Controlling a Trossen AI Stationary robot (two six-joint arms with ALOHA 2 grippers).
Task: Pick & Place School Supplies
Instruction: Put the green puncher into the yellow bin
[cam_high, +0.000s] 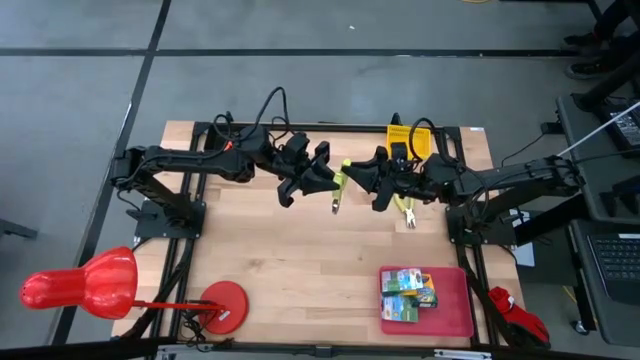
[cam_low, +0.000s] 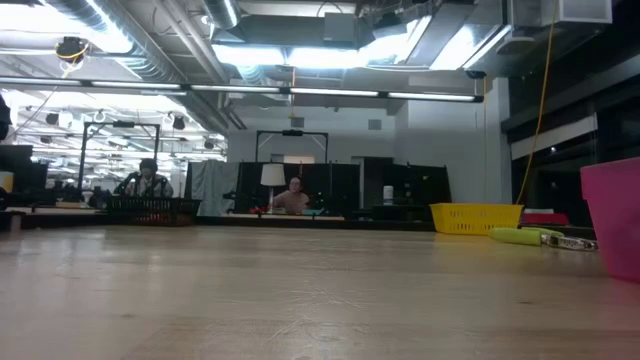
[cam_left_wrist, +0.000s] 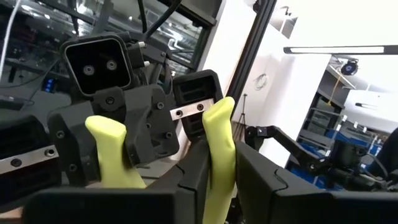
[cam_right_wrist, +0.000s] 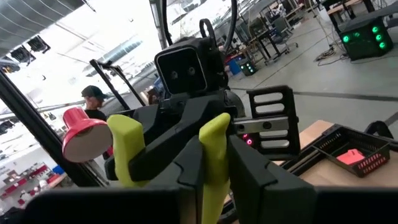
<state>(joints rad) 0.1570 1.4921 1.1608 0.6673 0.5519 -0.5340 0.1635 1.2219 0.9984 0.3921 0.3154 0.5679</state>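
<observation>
A yellow-handled scissor-like tool (cam_high: 340, 185) is held up over the middle of the table between my two grippers. My left gripper (cam_high: 325, 178) comes from the left and my right gripper (cam_high: 366, 180) from the right, each shut on one handle. A second yellow-handled tool (cam_high: 405, 208) lies flat on the table below the right arm; the low view shows it too (cam_low: 540, 237). The crayon boxes (cam_high: 408, 295) lie in the red tray (cam_high: 460, 312) at the near right. My left gripper pinches one handle (cam_left_wrist: 219, 155) of the tool between its two fingers, coming about level from the table's left. The handle stands upright, with its free end above the fingers. The tool is clear of the table. My right gripper pinches the other handle (cam_right_wrist: 214, 152) between its two fingers, coming about level from the table's right and facing the left gripper. This handle also stands upright between the fingers. The first handle (cam_right_wrist: 127, 149) shows beside it, in front of the left gripper.
A yellow mesh basket (cam_high: 410, 140) stands at the far edge behind the right gripper, also seen in the low view (cam_low: 475, 217). A red lamp-like thing (cam_high: 80, 285) with a round red base (cam_high: 222, 303) sits at the near left. Bare wood lies between them.
</observation>
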